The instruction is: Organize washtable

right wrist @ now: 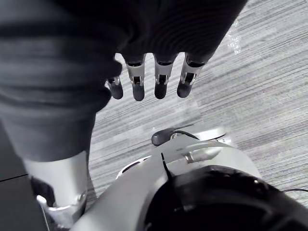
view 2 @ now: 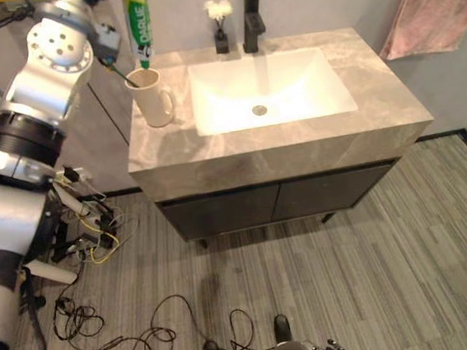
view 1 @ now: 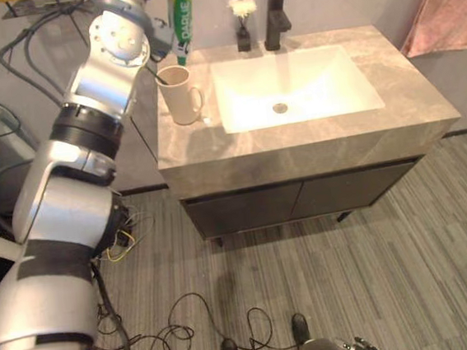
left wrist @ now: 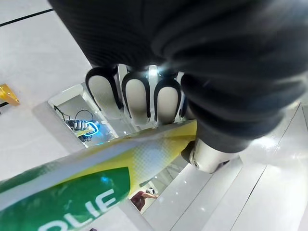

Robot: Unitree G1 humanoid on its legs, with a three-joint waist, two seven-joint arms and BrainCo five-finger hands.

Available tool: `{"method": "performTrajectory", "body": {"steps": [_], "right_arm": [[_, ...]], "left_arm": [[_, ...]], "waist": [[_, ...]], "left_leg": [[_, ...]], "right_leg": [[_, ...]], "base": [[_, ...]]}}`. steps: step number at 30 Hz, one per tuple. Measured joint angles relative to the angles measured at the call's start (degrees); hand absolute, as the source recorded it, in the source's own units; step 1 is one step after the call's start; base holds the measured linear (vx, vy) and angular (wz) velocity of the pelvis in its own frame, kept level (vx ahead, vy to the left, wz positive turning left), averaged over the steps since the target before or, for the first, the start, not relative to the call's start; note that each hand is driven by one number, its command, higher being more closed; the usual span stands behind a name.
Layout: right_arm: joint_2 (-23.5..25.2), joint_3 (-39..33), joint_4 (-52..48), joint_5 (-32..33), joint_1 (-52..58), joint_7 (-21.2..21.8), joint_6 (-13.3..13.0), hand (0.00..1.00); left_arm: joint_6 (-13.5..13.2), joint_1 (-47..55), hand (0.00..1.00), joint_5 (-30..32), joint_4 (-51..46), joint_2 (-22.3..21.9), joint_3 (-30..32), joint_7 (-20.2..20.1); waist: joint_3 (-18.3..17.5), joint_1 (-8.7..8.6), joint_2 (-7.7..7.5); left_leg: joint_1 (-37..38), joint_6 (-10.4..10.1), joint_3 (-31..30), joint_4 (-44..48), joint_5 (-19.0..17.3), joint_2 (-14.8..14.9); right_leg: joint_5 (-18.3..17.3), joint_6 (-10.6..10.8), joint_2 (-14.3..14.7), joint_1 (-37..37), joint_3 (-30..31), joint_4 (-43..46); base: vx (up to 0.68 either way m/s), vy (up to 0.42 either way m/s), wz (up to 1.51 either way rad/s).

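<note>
Toothpaste tube (view 1: 180, 19) hangs over the cup (view 1: 179, 95) in the left eye view. The cup stands by the left edge of the washtable (view 1: 407, 92), toward its back-left corner and just beside the basin (view 1: 291, 87). The tube's long axis is nearly upright and its lower end points down at the cup's mouth. By this the task looks partway: 1 item is lifted but not yet dropped in.

The right eye view shows that lower end just at the rim; whether it has entered cannot be told.

In the left wrist view, the left hand (left wrist: 139, 98) has its fingers curled round the tube's flat yellow end.

In the right wrist view, the right hand (right wrist: 154, 79) hangs over the floor, fingers straight, apart and empty.
</note>
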Motion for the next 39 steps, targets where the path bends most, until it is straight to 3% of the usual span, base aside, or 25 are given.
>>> {"method": "performTrajectory", "body": {"steps": [4,10,39], "right_arm": [[0.05,-1.14,0.02,0.87,0.01,-0.05,0.04,0.00],[0.50,-2.66,0.09,1.25,0.01,-0.10,0.08,0.00],[0.58,-2.68,-0.57,1.36,1.45,-1.33,-0.20,0.00]], "left_arm": [[-0.19,-1.00,1.00,-0.57,0.03,-0.01,2.42,0.98],[-0.83,-1.56,1.00,-0.93,-2.40,-0.02,6.68,4.79],[-2.75,9.05,1.00,4.40,-19.35,-4.48,12.40,11.18]], "waist": [[0.66,-0.98,0.44],[1.44,-1.06,0.49],[2.03,-0.85,0.15]], "left_leg": [[-0.42,0.02,0.02,-0.03,0.00,-0.28],[-1.20,0.03,0.16,-0.03,0.00,-0.27],[-1.06,0.04,0.17,-0.06,0.00,-0.48]], "right_leg": [[0.08,0.10,-0.49,-0.45,0.03,-0.01],[0.10,0.09,-0.61,-1.31,0.18,0.04],[0.14,0.01,-0.45,-1.24,0.32,0.13]], "base": [[0.00,0.008,0.00],[0.00,0.009,-0.01],[0.00,0.000,0.00]]}}
